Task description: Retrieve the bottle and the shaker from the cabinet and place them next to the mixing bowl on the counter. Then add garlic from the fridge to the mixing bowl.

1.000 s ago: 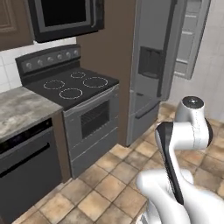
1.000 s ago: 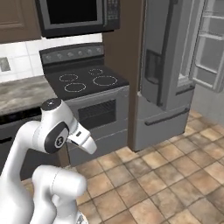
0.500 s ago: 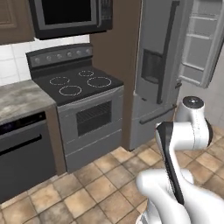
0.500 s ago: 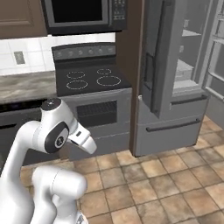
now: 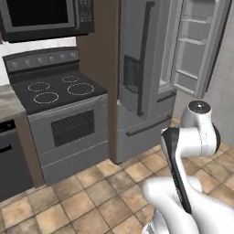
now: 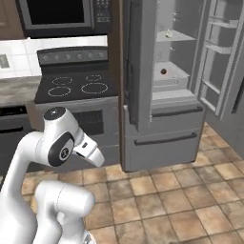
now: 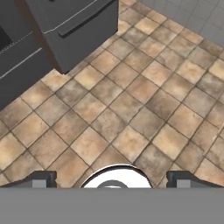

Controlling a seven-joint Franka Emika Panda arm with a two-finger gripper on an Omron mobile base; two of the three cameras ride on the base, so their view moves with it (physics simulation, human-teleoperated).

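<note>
- Fridge (image 6: 157, 100), tall grey metal, stands just right of a dark brown panel, with the black stove (image 5: 57, 91) beyond that panel. Its right upper door (image 6: 224, 57) is swung wide, its racks facing the room; the left door (image 5: 137, 55) is partly open, with a dark dispenser recess in its face.
- Pale interior with shelves in the right base view. One small pale thing sits on an upper shelf (image 6: 167, 33) and one small dark-centred thing on a lower shelf (image 6: 164, 72); both too small to name, so garlic cannot be confirmed.
- Two freezer drawers below, each with a long bar handle, fronts flush and closed.
- Open tiled floor (image 6: 190, 190) lies in front of the fridge, between the drawer fronts and the robot base. The open right door's edge juts into that room on the right.
- Counter (image 6: 19, 90): a strip of marbled stone left of the stove, over a dark dishwasher front. Bottle, shaker and mixing bowl are outside these frames.
- Gripper (image 7: 112, 178) points down at the floor in the hand view; its fingertips (image 7: 41, 178) stand far apart, as wide as they go, with nothing between them.
- Microwave (image 5: 43, 18) hangs over the stove; its control panel is blurred and no writing is legible.
- Floor is mottled tan and brown square tile with dark grout; white tile backsplash behind the stove.
</note>
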